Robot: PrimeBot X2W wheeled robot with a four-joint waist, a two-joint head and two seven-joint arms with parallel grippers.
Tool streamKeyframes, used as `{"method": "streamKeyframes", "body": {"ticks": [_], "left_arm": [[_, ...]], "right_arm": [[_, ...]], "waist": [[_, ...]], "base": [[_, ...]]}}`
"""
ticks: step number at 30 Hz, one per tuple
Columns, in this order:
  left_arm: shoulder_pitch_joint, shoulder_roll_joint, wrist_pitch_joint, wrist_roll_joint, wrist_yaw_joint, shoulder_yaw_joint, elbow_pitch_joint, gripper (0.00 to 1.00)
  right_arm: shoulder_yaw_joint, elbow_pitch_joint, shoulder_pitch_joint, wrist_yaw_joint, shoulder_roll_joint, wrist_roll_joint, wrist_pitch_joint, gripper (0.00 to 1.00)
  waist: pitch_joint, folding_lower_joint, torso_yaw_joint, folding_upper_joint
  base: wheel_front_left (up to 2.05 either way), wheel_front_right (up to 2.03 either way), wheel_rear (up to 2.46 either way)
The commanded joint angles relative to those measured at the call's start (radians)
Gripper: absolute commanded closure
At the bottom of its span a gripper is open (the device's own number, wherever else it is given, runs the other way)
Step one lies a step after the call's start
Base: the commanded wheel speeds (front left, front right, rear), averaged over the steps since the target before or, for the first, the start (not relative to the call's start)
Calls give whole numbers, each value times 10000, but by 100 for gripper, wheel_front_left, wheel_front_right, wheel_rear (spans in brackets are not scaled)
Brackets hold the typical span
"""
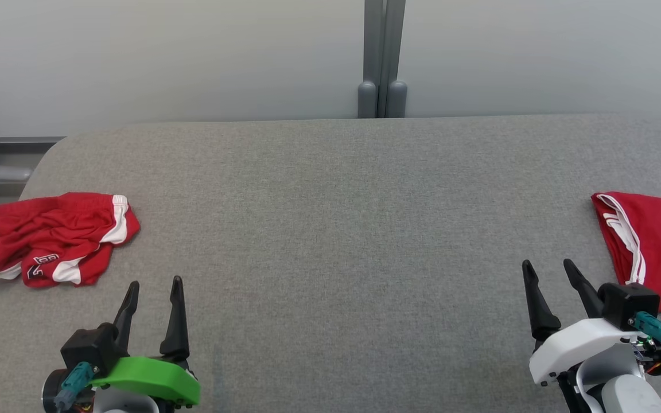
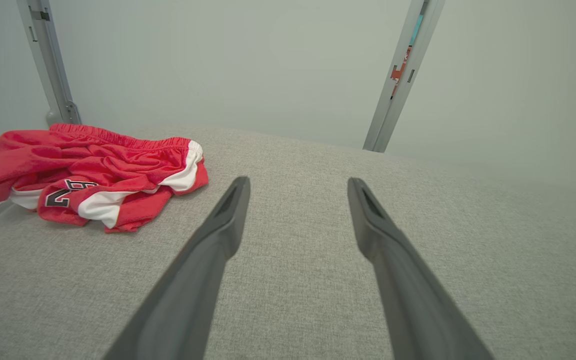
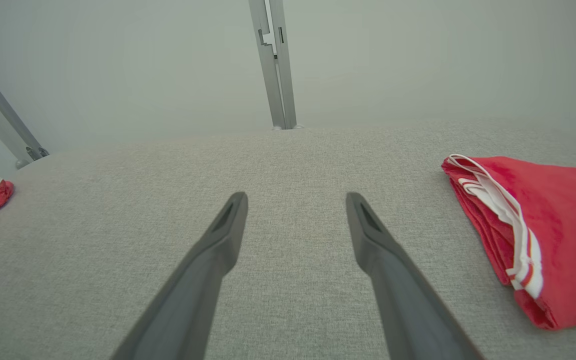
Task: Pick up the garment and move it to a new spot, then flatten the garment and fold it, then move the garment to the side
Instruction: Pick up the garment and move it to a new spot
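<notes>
A crumpled red garment (image 1: 49,238) with white panels and a dark printed number lies in a loose heap at the far left edge of a grey fabric-covered surface (image 1: 330,201). In the left wrist view it sits up and to the left of the fingers (image 2: 93,175). The left pincer (image 1: 155,281) hovers just in front of it, apart from the cloth, its two dark fingers spread and empty (image 2: 298,180). Across the wide bare middle of the surface, the right pincer (image 1: 548,263) is also spread and empty (image 3: 296,195). Just to its right lies a folded red garment (image 1: 657,246) with white stripes along one edge (image 3: 553,225). A pale wall with a grey post (image 1: 382,57) stands behind.
</notes>
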Motion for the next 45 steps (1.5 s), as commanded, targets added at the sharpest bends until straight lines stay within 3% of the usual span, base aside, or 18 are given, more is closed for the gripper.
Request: {"method": "streamKeyframes", "body": {"ticks": [1, 9, 21, 27, 45], "left_arm": [[12, -20, -27, 13, -21, -41, 28, 0], [-169, -51, -26, -67, -19, -46, 51, 0], [-144, 98, -26, 89, -18, -23, 76, 0], [-77, 109, -27, 94, -18, 162, 26, 0], [183, -73, -26, 212, -19, 724, -379, 0]], "right_arm": [[12, -2, 75, -18, -53, -43, -21, 0], [164, -223, 209, -18, -102, -226, -321, 0], [516, -57, 40, -18, -22, -266, -364, 0], [724, 44, -81, -18, 19, -197, -452, 0], [1172, 558, -688, -18, -115, -7, -554, 0]], "waist": [[-8, 0, 70, 0], [-23, 0, 961, 0], [20, 0, 3381, 0], [102, 0, 4266, 0], [389, 0, 4582, 0]], "base": [[0, 0, 0], [0, 0, 0], [0, 0, 0], [0, 0, 0], [0, 0, 0]]}}
